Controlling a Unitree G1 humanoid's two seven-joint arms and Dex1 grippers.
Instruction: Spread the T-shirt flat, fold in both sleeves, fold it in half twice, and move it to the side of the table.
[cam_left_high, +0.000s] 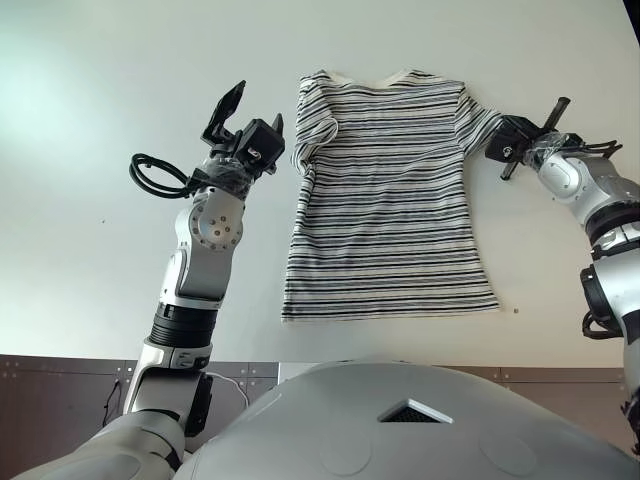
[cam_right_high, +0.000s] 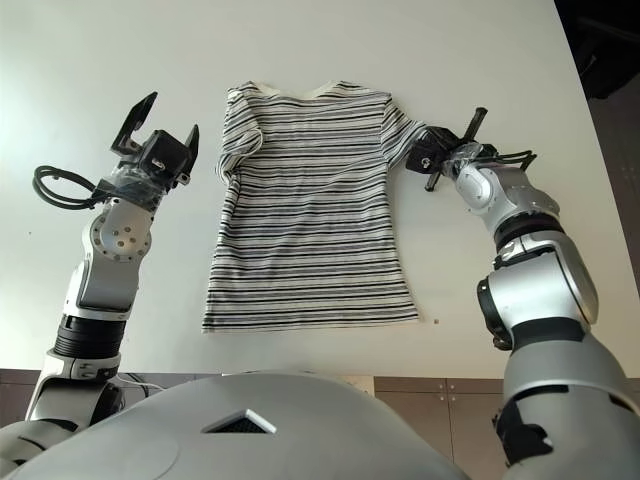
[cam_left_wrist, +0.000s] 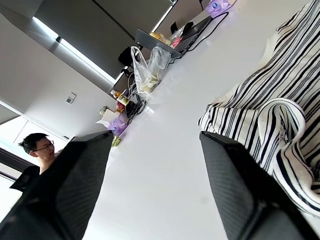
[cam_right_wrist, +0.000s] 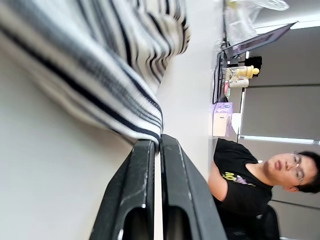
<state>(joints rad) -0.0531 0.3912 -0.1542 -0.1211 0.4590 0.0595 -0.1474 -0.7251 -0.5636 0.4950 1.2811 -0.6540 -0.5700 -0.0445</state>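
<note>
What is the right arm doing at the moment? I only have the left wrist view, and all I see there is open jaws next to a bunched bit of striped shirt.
Observer: The right gripper has its jaws shut on the edge of the right sleeve.
Operator: Is that sleeve folded in already?
Observer: No, it lies spread outward from the body.
Operator: And the rest of it?
Observer: The T-shirt lies flat, collar away from the robot and hem toward it.
</note>
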